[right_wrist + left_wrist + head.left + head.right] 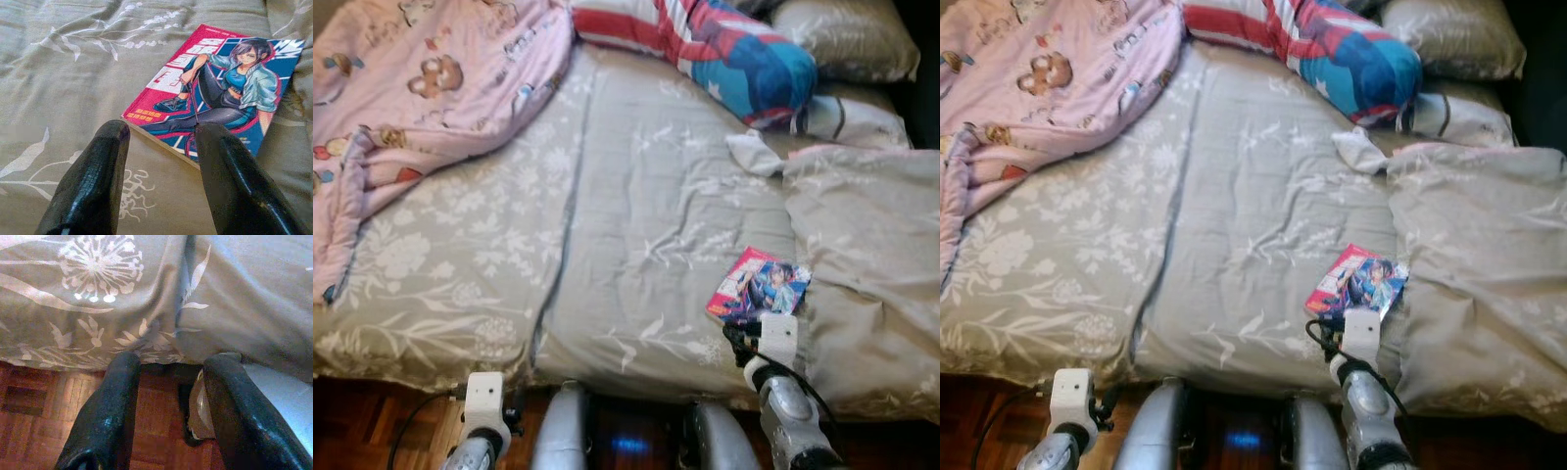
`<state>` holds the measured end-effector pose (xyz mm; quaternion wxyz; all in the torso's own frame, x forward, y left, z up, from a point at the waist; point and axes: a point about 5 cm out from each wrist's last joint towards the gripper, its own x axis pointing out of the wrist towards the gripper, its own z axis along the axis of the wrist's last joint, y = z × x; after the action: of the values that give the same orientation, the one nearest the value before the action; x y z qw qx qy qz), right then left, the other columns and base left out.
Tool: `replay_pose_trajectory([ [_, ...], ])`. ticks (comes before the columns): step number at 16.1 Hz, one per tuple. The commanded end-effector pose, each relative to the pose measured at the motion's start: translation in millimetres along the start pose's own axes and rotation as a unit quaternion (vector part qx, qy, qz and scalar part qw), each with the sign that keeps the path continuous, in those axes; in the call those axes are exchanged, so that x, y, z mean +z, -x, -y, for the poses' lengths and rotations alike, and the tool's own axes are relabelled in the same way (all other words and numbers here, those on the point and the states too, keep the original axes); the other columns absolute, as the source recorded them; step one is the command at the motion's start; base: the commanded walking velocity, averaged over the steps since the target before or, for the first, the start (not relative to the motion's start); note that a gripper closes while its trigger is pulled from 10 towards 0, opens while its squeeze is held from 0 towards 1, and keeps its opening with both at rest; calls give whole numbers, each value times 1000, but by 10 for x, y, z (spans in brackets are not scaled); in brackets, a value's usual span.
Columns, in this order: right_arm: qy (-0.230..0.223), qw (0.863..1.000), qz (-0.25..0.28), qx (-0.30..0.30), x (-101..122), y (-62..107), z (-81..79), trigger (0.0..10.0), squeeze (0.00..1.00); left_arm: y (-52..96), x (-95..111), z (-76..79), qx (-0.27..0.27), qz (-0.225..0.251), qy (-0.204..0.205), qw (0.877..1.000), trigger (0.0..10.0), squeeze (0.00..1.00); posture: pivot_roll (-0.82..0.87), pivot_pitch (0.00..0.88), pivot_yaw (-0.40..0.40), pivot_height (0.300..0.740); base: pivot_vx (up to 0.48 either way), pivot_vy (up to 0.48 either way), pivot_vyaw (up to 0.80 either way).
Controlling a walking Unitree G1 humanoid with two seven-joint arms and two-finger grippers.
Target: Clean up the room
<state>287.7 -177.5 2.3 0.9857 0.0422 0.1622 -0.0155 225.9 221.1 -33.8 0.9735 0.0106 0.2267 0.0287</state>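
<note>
Bedding dominated: the grey floral duvet (636, 245) lay under the right gripper (161, 147), whose fingers stood apart and empty, the comic book (220, 93) just ahead with its near edge between them. Sliding one finger under that edge (soft cover, probably floppy) seemed wise. Beyond lay a pink blanket (421, 88); the left gripper (171, 406) hung open below.

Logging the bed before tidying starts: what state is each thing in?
Book: closed, flat on the bedspread.
Pink blanket: crumpled at the bed's corner.
Sock: loose, lying by the pillows.
Right gripper: open, at the book's edge.
Left gripper: open, low by the bed's edge.
</note>
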Motion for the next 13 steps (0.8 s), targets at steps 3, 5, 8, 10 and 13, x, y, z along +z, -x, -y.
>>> replay_pose_trajectory([
  [3, -5, 1000, -20, 2, -99, 40, 0, 10000, 0, 64, -126, 0, -3, -24, -6, 1000, 10000, 0, 162, 300, 4, 619, 0, 0, 0],
  [5, -2, 1000, -18, 8, -94, 37, -18, 10000, 0, 60, -120, 2, -3, -22, -5, 1000, 10000, 0, 161, 298, 4, 619, 0, 0, 0],
  [8, 2, 1000, -20, 12, -90, 31, -36, 10000, 0, 56, -120, 2, 0, -24, -3, 1000, 10000, 0, 160, 299, 4, 619, 0, 0, 0],
  [10, 5, 1000, -16, 24, -65, 16, -69, 10000, 0, 56, -120, 1, 0, -25, -3, 1000, 10000, 0, 161, 302, 6, 619, 0, 0, 0],
  [13, 6, 999, -5, 32, 48, -56, -136, 10000, 0, 60, -117, -11, 2, -23, -3, 1000, 10000, 0, 163, 310, 8, 619, 0, 0, 0],
])
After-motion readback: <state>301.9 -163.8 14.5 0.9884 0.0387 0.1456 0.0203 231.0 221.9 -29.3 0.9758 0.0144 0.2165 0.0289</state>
